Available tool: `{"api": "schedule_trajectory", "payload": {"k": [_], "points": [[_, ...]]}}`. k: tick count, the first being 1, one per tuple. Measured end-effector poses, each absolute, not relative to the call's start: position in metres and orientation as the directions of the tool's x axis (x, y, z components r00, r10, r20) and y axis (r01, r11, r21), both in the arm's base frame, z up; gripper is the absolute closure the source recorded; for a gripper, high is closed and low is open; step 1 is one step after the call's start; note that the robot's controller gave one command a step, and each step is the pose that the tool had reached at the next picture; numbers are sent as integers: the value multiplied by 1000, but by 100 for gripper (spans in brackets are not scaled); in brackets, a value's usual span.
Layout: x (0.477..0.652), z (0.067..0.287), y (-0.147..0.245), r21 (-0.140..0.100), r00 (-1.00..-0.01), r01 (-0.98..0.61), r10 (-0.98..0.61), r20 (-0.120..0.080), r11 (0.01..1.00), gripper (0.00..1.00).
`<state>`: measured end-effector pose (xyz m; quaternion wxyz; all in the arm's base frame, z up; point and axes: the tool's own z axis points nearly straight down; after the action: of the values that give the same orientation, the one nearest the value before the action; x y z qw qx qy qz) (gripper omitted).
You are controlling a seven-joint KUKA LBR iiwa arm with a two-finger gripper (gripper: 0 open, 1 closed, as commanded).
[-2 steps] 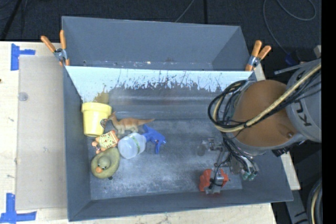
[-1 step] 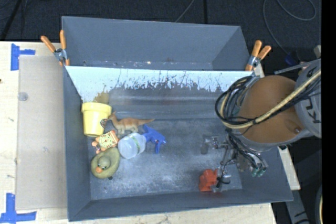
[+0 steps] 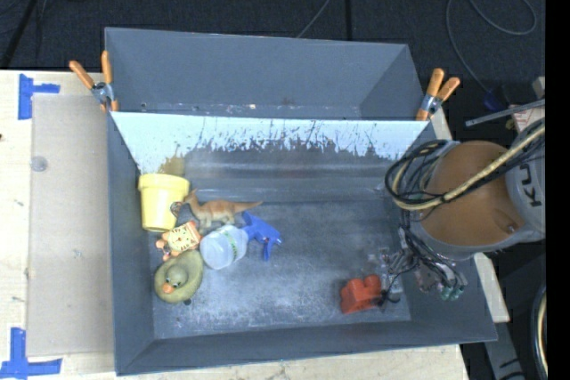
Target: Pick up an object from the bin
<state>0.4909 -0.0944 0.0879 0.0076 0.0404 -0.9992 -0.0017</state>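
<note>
Only the letters "KU" read, on the arm (image 3: 527,190).

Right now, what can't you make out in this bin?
In the camera view:
- The gripper: its tip is lost among the arm's dark cables.
- The red thing: its right edge is behind the gripper, so contact is unclear.
- The card: print too small to read.

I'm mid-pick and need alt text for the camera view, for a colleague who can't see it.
The pincer is down at the lower right of the grey bin, close beside a small red object. At the left of the bin lies a heap: a yellow cup, a tan toy dinosaur, a blue toy and a green-yellow duck.
</note>
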Motion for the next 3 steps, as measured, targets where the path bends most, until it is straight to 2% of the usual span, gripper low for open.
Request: {"api": "schedule_trajectory", "payload": {"k": [1,2,3], "points": [[491,88,-94,4,-997,-81,-81,15,997,100],[492,119,-98,6,-989,-145,-145,15,989,100],[503,164,-100,6,-989,-146,-146,16,989,100]]}}
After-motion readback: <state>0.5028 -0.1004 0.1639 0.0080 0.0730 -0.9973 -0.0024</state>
